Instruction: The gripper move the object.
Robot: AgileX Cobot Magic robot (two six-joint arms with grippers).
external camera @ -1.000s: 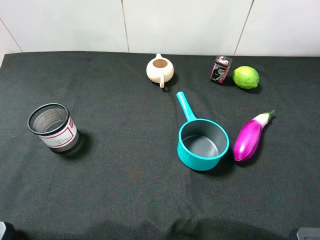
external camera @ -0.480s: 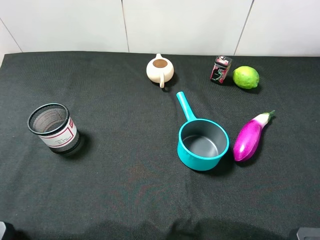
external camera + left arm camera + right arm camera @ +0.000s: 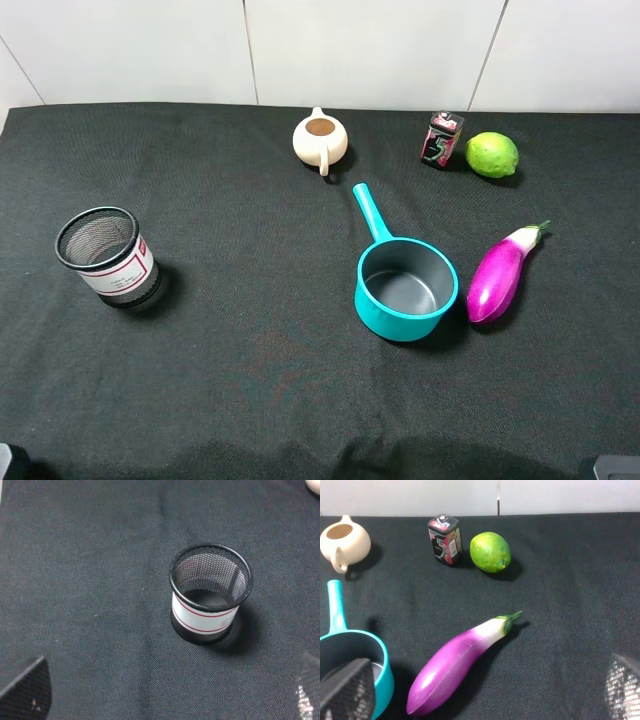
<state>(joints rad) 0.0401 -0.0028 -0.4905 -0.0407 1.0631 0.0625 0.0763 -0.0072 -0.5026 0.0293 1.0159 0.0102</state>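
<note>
So the teal saucepan sits right of center on the black woven cloth, smooth glossy outside, matte dark grey inside, long straight handle pointing toward the far edge and the cream teapot, which looks like rounded matte ceramic. Just beside the pan's right is a shiny purple eggplant fading to white near its green stem; can't tell if they touch. Further back there's a bumpy-skinned lime just beside a small boxy tin with red and dark print, too small to read. Way off on the left stands a black wire mesh cup, cylindrical, with a white label band edged in red; the text on it is unreadable. The left gripper shows only two dark textured fingertips at the corners of its wrist view, spread wide with nothing between them. Same deal for the right gripper: fingers wide apart, holding nothing, one tip overlapping the pan's rim in that view, contact unclear
</note>
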